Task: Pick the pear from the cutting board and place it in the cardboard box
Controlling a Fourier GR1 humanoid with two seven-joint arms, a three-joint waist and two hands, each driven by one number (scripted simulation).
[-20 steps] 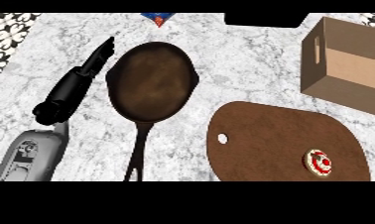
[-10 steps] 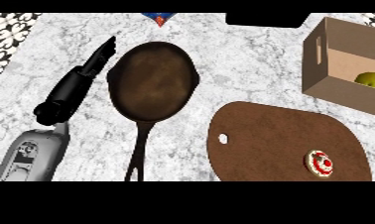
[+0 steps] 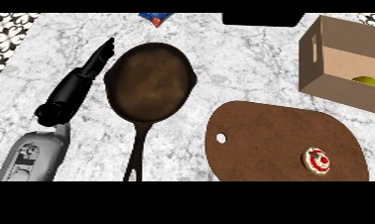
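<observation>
Marble counter (image 3: 242, 64): pear (image 3: 364, 80) inside cardboard box (image 3: 322, 69); left hand (image 3: 73, 89) rests, fingers straight

Things you can only see part of

The pear (image 3: 364, 81) peeks out as a small yellow-green bit, the rest hidden by the box's (image 3: 326, 64) wall and the right edge; the box is cut off there too; the board (image 3: 278, 139) runs off at the bottom; a blue thing (image 3: 155, 18) at the top is too small to tell.
</observation>
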